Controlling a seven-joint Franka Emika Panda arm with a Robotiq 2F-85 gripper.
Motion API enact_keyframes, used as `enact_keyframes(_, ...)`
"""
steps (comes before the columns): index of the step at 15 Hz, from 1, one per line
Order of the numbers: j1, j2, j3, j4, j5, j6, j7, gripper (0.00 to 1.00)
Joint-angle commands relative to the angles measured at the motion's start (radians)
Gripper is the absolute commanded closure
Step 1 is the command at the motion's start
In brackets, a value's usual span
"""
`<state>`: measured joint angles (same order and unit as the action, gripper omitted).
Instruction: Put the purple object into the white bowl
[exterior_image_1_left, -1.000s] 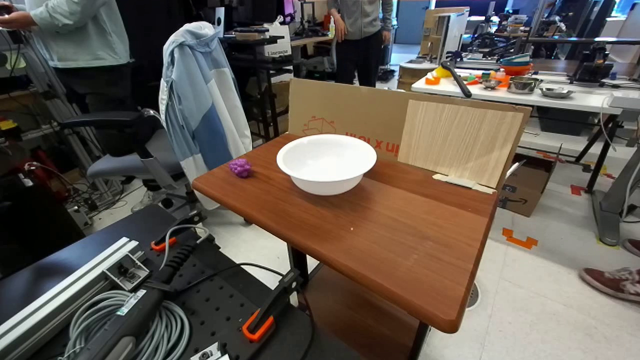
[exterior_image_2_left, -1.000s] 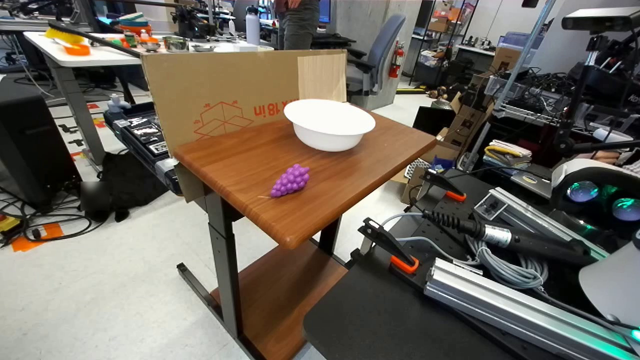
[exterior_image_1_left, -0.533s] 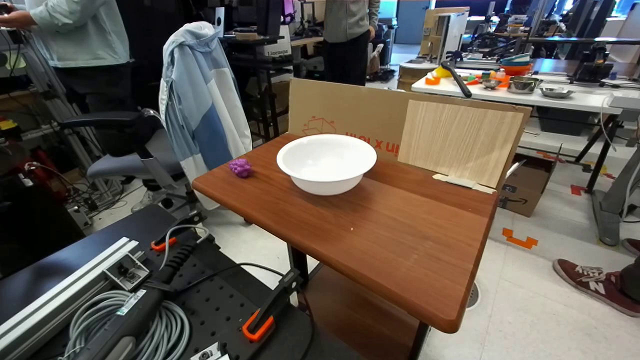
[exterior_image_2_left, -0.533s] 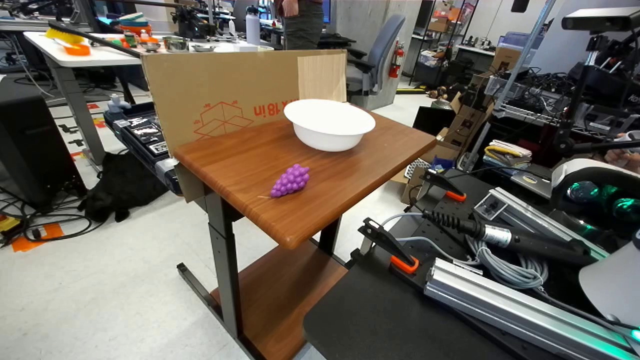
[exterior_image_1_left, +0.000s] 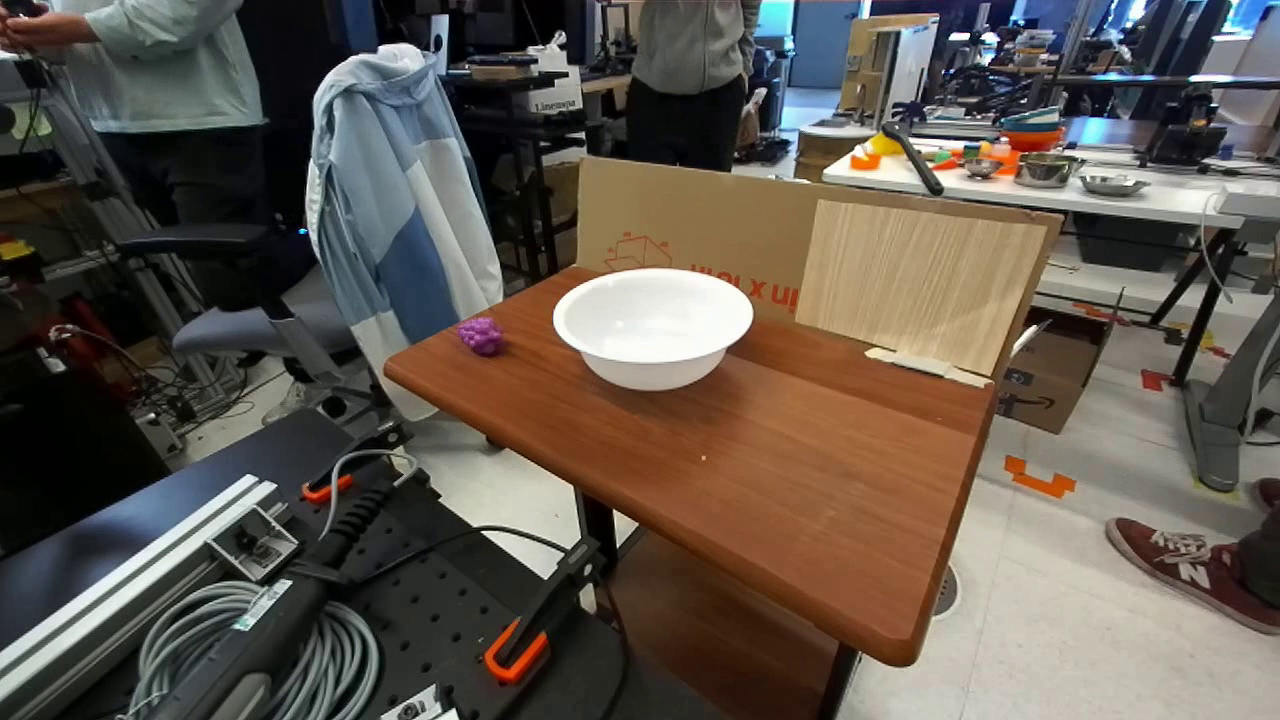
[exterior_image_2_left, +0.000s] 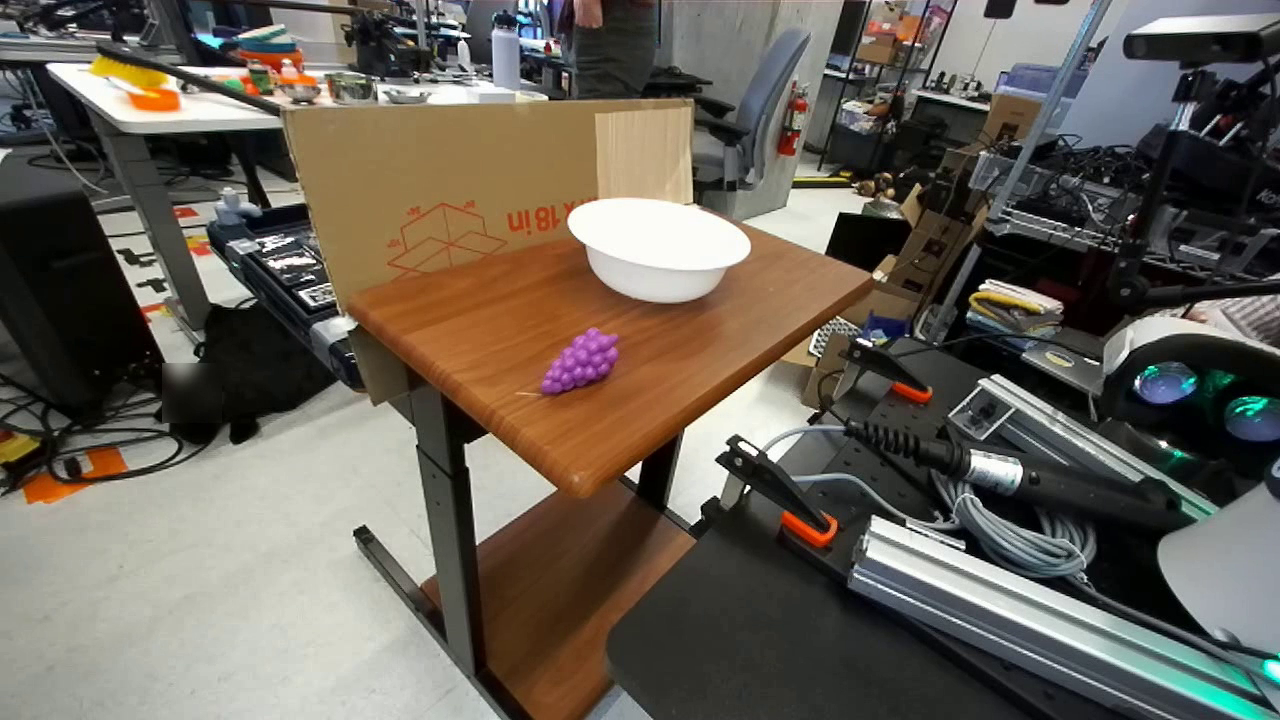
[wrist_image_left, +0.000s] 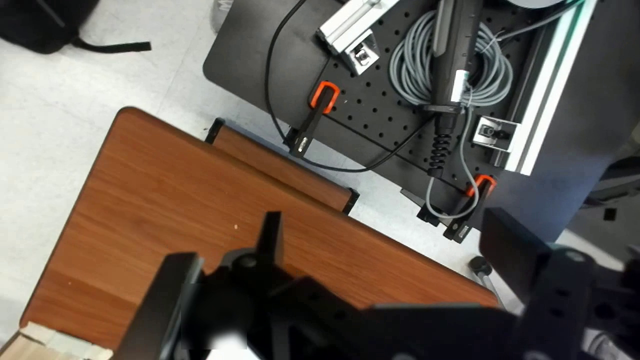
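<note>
The purple grapes (exterior_image_2_left: 582, 362) lay on the brown table (exterior_image_2_left: 470, 310), near one corner and apart from the white bowl (exterior_image_2_left: 660, 255). The gripper (wrist_image_left: 385, 225) showed only in the wrist view; its fingers (wrist_image_left: 512, 250) stood well apart, holding nothing, so the grasp was judged not yet begun. The likeliest mishap was loss over the nearby table edge (exterior_image_2_left: 465, 410): an off-centre approach could have nudged the grapes onto the floor (exterior_image_2_left: 250, 520). Their knobbly, tapering shape might have let them twist out of a shallow pinch. During transfer, too low a path could have struck the bowl's flared rim (exterior_image_1_left: 650, 358) and shoved it aside.
</note>
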<state>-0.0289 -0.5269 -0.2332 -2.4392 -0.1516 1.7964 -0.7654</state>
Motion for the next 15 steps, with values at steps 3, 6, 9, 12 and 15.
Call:
enact_keyframes(3, 0.088, 0.133, 0.127, 0.039, -0.067, 0.184, -0.014, 0.00)
enact_keyframes(6, 0.121, 0.240, 0.176, 0.079, -0.080, 0.278, -0.028, 0.00)
enact_keyframes(9, 0.131, 0.327, 0.203, 0.108, -0.088, 0.364, -0.055, 0.00)
enact_keyframes(12, 0.119, 0.320, 0.217, 0.087, -0.059, 0.365, -0.039, 0.00)
enact_keyframes(15, 0.117, 0.357, 0.220, 0.111, -0.059, 0.375, -0.052, 0.00)
